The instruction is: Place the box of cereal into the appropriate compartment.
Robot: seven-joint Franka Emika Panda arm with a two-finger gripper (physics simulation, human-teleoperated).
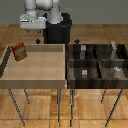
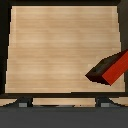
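- Box of cereal (image 1: pixel 19 51): upright in light tray (image 1: pixel 35 75), corner by exterior view's left.
- Tool (image 1: pixel 38 37): above tray's far edge, apart from box; opening can't tell, holds nothing visible.

One box of cereal (image 1: pixel 19 51), one light wooden tray (image 1: pixel 35 75), one dark compartment tray (image 1: pixel 95 82)

Both my views are low-resolution and soft, with blocky edges. Light is even and diffuse, without glare. The dark divided tray (image 1: pixel 97 64) shows its pale contents clearly; the pale tray (image 1: pixel 35 62) is brightly lit. Thin counter legs (image 1: pixel 60 107) blur against the floor.
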